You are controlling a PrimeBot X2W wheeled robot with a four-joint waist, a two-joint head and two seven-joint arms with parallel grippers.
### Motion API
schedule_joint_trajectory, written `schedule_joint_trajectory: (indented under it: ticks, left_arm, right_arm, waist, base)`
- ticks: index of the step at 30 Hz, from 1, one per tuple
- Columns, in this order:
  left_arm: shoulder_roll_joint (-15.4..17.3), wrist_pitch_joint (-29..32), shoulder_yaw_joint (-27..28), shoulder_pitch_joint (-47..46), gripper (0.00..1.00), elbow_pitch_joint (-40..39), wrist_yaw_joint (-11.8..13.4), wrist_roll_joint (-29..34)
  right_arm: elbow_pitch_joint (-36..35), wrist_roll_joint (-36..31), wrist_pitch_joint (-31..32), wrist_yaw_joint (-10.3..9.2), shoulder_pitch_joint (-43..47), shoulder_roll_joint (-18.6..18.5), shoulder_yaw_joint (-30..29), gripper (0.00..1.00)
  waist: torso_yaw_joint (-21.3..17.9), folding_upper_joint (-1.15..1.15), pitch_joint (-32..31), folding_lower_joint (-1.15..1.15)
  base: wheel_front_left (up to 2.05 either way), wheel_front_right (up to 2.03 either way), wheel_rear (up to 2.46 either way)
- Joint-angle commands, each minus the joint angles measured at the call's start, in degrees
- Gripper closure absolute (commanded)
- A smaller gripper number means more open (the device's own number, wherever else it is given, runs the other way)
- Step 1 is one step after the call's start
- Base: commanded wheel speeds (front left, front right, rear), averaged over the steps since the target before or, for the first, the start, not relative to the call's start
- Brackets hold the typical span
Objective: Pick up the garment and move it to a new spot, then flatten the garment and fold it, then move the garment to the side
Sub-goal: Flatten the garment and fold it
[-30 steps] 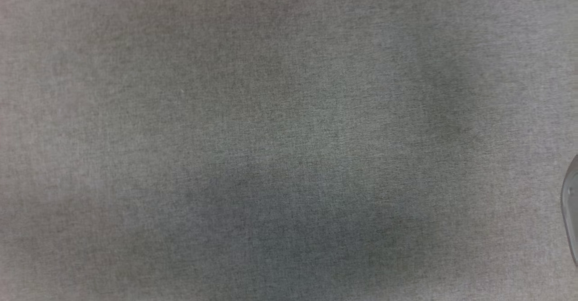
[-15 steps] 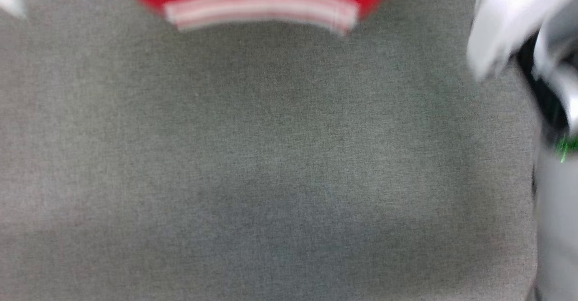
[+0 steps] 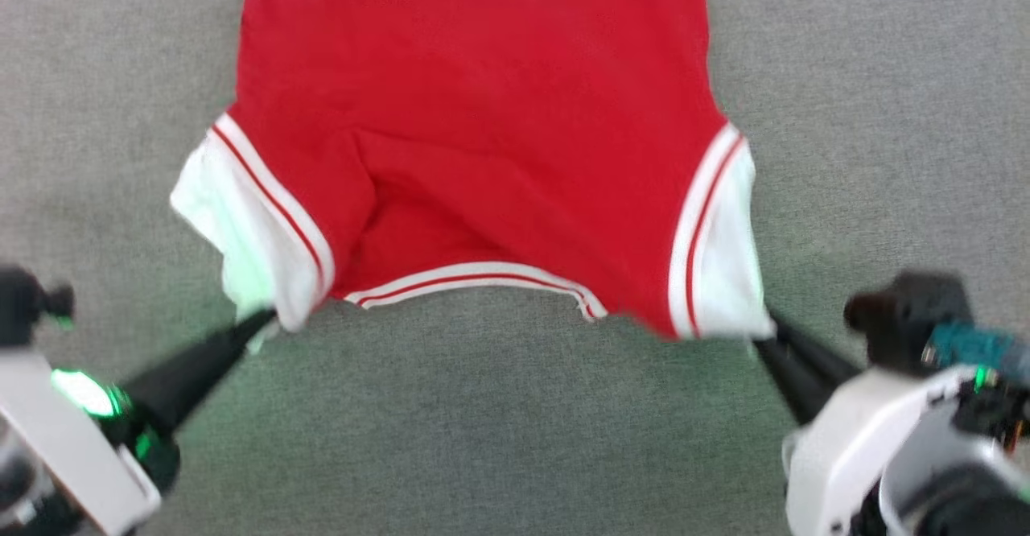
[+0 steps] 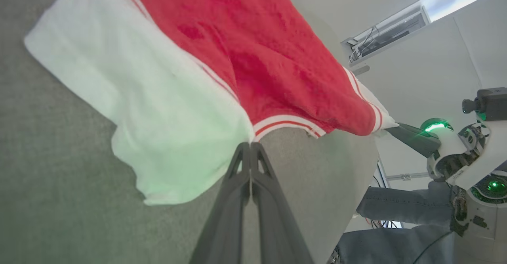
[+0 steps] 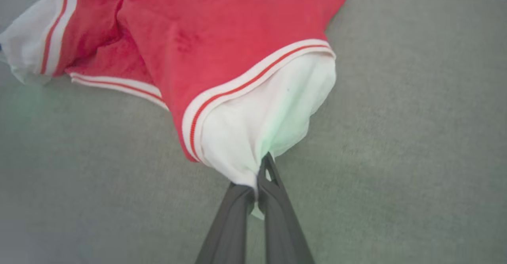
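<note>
White forearms (image 3: 853,439), black tapered fingers (image 3: 193,363), green lights (image 3: 80,391).

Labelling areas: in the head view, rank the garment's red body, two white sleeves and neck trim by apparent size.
1. Garment's red body
2. Left sleeve and right sleeve, about alike
3. Neck trim, smallest

A grey woven cloth covers the bench (image 3: 515,431), with soft shadows and a faint green glow on it. Beyond the bench's far edge, the left wrist view shows a person's legs in blue jeans (image 4: 400,206), a pale wall (image 4: 416,73) and a ceiling recess with loose wires (image 4: 386,34).
</note>
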Motion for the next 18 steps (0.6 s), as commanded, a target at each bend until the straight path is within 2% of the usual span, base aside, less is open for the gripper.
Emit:
schedule_joint_trajectory:
  ticks: [1,7,18]
  left_arm:
    - [0.87,-1.34,-0.81,2.49,1.00,-0.69,0.04,1.27]
    - [5.34,-8.28,-5.94,9.11,1.00,-1.62,0.04,4.95]
    - [16.30,-18.85,-17.57,18.90,1.00,-5.50,0.04,5.81]
  right_arm:
    - [-1.14,0.47,0.62,-0.07,3.15,-0.13,-0.14,1.00]
    - [-4.43,3.06,3.84,-0.07,14.68,0.02,-0.44,1.00]
    - [-8.69,4.48,4.78,-0.07,28.41,-0.02,-1.73,1.00]
  waist:
    - [0.02,0.00,-0.33,0.00]
    - [0.46,0.00,-0.65,0.00]
    - [0.43,0.00,0.17,0.00]
  base:
    - [0.00,0.00,0.00]
    - [0.00,0.00,0.00]
    - [0.00,0.00,0.00]
